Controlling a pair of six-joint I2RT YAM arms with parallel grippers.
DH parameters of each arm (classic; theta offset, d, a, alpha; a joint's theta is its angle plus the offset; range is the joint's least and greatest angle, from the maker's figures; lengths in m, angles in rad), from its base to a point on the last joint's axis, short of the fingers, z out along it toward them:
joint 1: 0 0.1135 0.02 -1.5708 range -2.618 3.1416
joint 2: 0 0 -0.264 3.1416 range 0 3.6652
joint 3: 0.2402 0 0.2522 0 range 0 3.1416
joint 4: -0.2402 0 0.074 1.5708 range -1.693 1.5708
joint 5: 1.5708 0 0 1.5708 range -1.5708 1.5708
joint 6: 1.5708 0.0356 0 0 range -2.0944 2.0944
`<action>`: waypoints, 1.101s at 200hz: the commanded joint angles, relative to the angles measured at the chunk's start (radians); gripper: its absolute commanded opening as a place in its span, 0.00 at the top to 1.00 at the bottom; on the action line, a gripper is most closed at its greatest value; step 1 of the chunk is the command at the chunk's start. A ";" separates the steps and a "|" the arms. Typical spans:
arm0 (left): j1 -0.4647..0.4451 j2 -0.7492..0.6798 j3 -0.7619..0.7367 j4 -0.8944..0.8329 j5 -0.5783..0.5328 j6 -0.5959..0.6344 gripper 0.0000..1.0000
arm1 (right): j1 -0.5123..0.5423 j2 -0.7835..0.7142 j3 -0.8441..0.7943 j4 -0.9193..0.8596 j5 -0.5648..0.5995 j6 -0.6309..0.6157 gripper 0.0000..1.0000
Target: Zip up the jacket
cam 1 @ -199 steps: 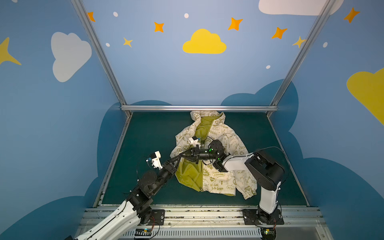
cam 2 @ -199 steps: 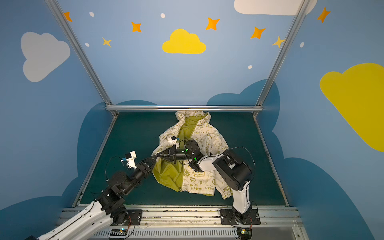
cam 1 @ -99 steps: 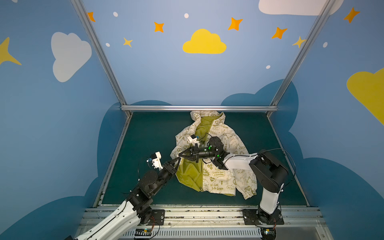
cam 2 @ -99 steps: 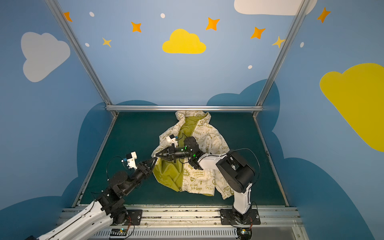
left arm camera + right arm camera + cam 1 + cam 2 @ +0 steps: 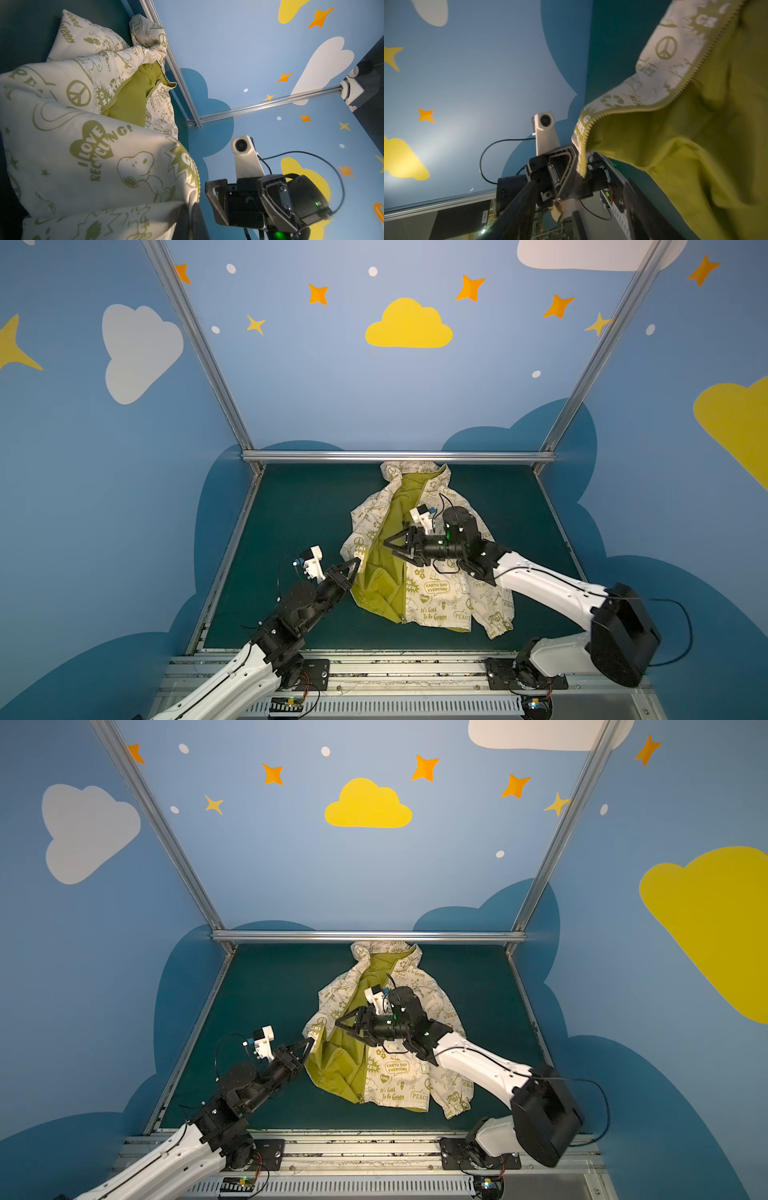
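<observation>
On the green table [image 5: 291, 514] the jacket [image 5: 440, 597] is laid open. One zipper edge [image 5: 593, 122] is pinched by the left gripper [image 5: 356, 563] — the right gripper [image 5: 392, 545] is spread, empty, above the lining [image 5: 384, 576]. The fronts are seemingly being closed; next, this edge must be drawn to the other half.

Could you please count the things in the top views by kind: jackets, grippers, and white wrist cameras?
Jackets: 1, the jacket
Grippers: 2, left gripper and right gripper
Wrist cameras: 2, left wrist camera and right wrist camera
Total: 5
</observation>
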 commanded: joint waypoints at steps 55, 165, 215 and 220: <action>-0.004 -0.034 -0.031 -0.062 0.068 0.014 0.97 | 0.166 0.038 -0.041 -0.670 0.369 -0.018 0.33; -0.009 -0.267 -0.119 -0.204 0.029 -0.026 0.97 | 0.252 0.283 0.025 -0.656 0.375 -0.002 0.50; -0.010 -0.274 -0.122 -0.203 0.019 -0.031 0.97 | 0.292 0.378 0.119 -0.744 0.432 -0.010 0.51; -0.010 -0.273 -0.121 -0.203 0.018 -0.030 0.97 | 0.294 0.388 0.126 -0.751 0.437 -0.009 0.52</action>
